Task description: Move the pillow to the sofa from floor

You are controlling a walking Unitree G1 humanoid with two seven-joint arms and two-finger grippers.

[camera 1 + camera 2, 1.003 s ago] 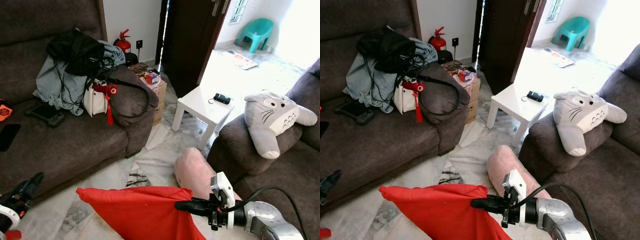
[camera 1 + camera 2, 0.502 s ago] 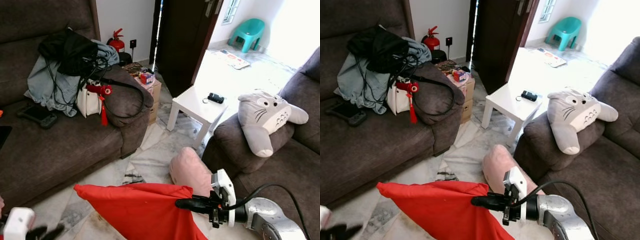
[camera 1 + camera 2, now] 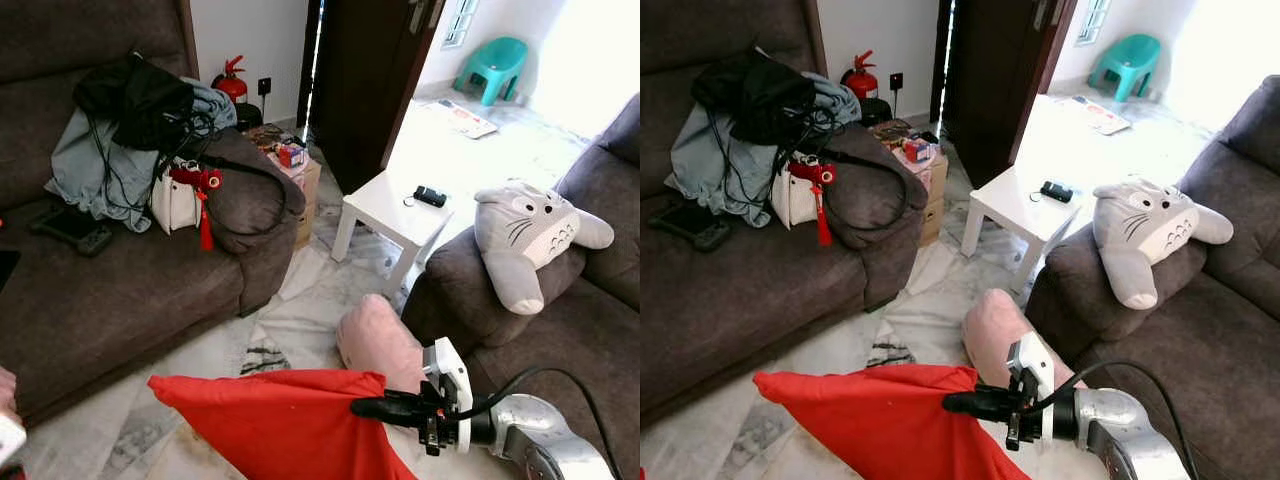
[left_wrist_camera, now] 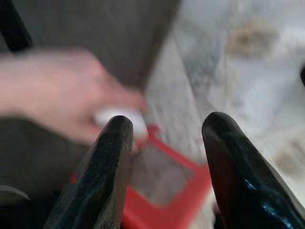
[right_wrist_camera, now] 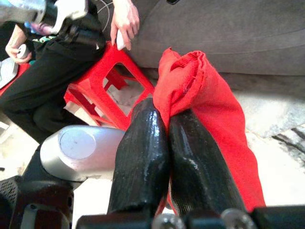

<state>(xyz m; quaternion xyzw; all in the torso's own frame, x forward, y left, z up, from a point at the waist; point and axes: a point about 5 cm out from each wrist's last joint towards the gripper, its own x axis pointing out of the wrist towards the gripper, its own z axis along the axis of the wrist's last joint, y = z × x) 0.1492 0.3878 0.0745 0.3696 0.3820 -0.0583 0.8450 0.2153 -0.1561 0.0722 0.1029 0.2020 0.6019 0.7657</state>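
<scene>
A: What does the room hold?
B: A marble floor (image 3: 300, 320) between two brown sofas, the left sofa (image 3: 120, 290) cluttered, with a white side table (image 3: 395, 215) near the doorway.
A: And the right gripper (image 3: 952, 402)?
B: Its fingers pinch a corner of the red pillow (image 3: 875, 420), held low over the floor beside a pink cushion (image 3: 995, 335).
A: The left gripper (image 4: 164, 143)?
B: Parted, holding nothing, above a red stool (image 4: 167, 200) near a person's hand (image 4: 62, 100).
</scene>
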